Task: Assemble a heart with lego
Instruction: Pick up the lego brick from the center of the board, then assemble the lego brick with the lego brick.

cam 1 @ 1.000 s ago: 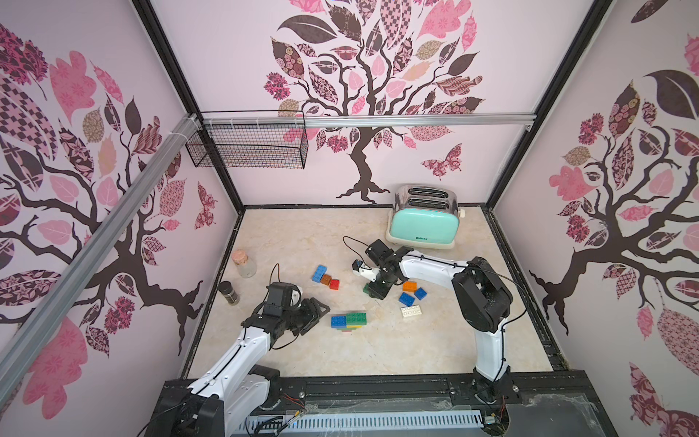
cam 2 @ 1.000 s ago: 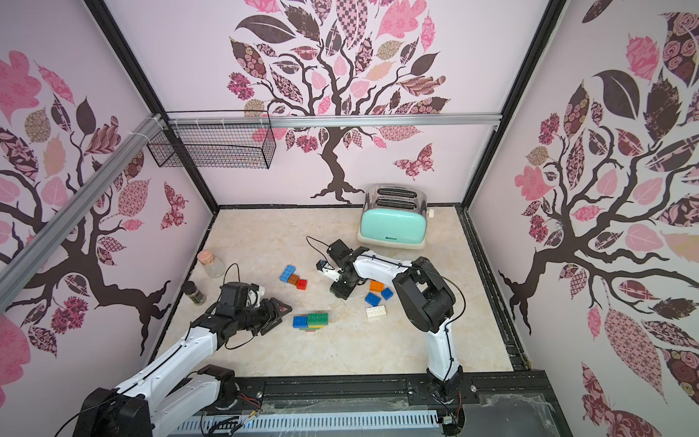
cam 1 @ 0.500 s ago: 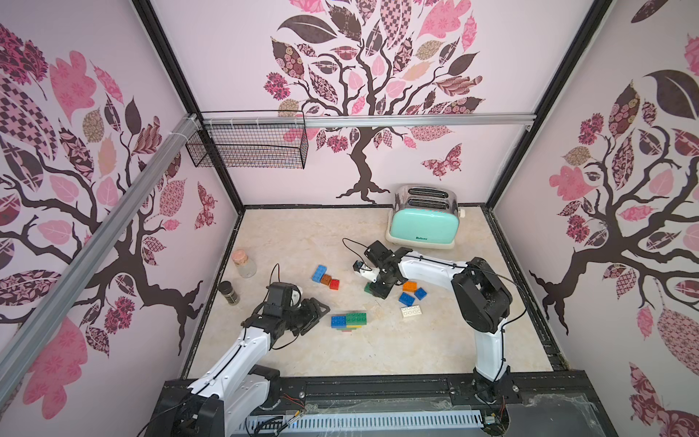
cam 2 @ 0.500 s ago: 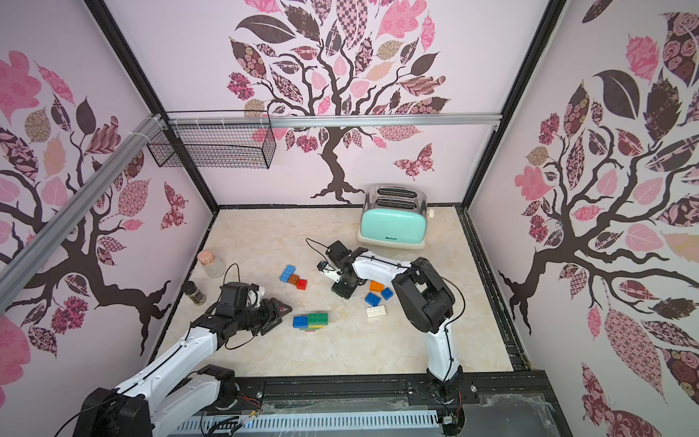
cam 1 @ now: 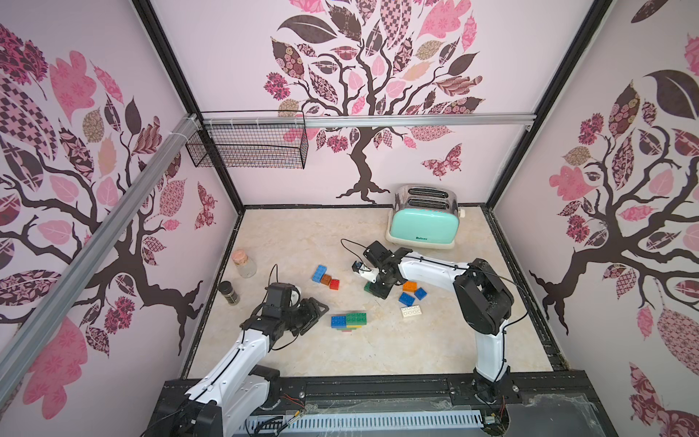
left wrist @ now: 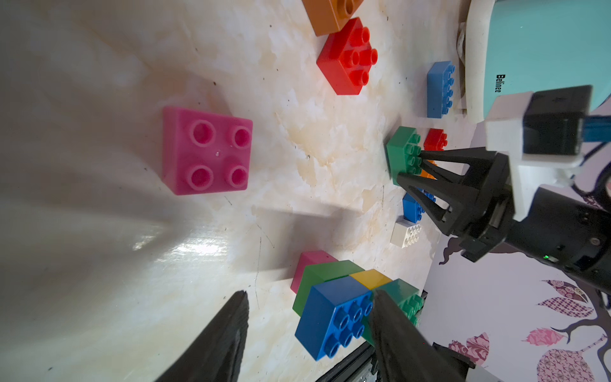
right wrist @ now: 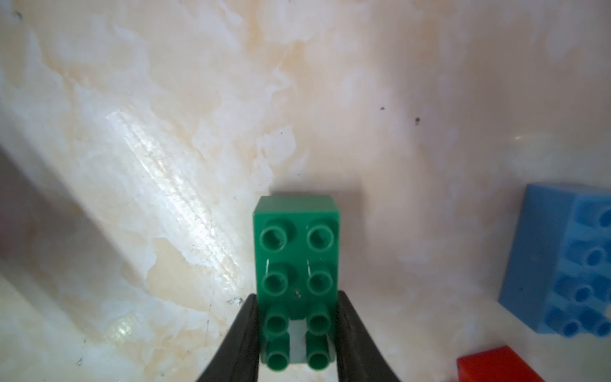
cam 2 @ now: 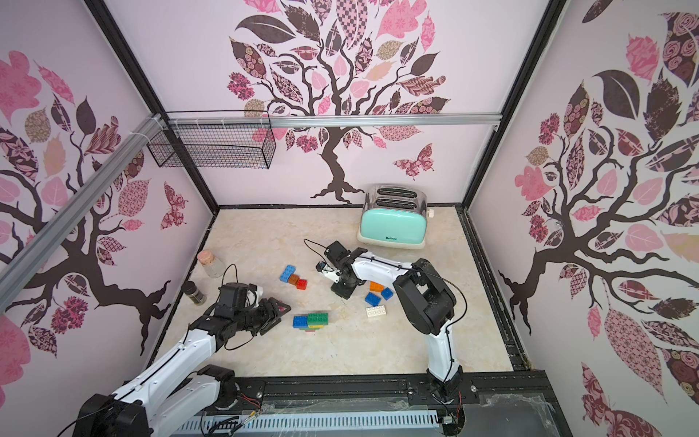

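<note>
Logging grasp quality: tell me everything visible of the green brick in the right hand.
The green brick is a glossy plastic two-by-four, studs up, apparently flat on the marble-look table. The right hand is shut on its long sides near one end. Nothing else touches it; a blue brick lies apart.

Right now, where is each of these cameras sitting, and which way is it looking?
Both top views: high above the robot's edge of the table, looking down; both arms show, left claw and right claw included.
Left wrist: on the left arm, low, looking across the brick stack towards the toaster; its own open claw's fingers frame the shot.
Right wrist: on the right arm, looking down at the green brick clamped in its own claw.
Shared: both wrist views show that green brick.
</note>
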{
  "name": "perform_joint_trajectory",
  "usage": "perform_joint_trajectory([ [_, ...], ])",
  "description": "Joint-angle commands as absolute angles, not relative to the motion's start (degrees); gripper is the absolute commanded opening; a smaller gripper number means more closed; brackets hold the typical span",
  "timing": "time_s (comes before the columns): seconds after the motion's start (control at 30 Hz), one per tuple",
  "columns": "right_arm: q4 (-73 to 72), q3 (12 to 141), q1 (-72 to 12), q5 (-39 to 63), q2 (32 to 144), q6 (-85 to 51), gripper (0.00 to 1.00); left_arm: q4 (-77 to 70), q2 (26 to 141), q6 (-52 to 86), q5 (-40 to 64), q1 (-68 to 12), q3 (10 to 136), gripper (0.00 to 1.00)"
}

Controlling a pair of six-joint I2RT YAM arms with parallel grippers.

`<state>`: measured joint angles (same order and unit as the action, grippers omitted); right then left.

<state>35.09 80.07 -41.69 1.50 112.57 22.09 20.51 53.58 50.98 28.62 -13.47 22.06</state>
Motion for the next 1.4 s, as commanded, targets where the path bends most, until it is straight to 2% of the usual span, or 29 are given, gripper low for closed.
perform_joint_trajectory([
  [0.0, 37.09, 82.87, -42.51, 1.45, 107.83, 23.65, 0.27, 22.15, 52.28, 51.56, 27.09, -13.02, 23.24, 0.62],
  [0.13, 38.77, 85.66, -45.58, 1.72, 105.97, 25.75, 0.27, 23.94, 51.08, 52.20, 27.39, -11.07, 23.99, 0.62],
  [0.37, 40.41, 89.86, -53.46, 4.44, 106.04, 28.27, 0.27, 28.37, 46.49, 50.90, 31.05, -1.81, 24.27, 0.61],
  [0.63, 42.67, 94.06, -61.57, 4.66, 110.15, 28.36, 0.27, 32.13, 42.64, 51.59, 29.03, -0.35, 24.34, 0.61],
  [0.97, 44.50, 94.18, -63.94, 3.08, 112.62, 26.53, 0.27, 34.77, 39.66, 53.25, 24.67, 0.05, 24.02, 0.61],
  [1.37, 44.63, 93.26, -64.25, 1.54, 112.95, 25.07, 0.27, 33.40, 40.13, 53.53, 25.58, 0.11, 23.13, 0.61],
])
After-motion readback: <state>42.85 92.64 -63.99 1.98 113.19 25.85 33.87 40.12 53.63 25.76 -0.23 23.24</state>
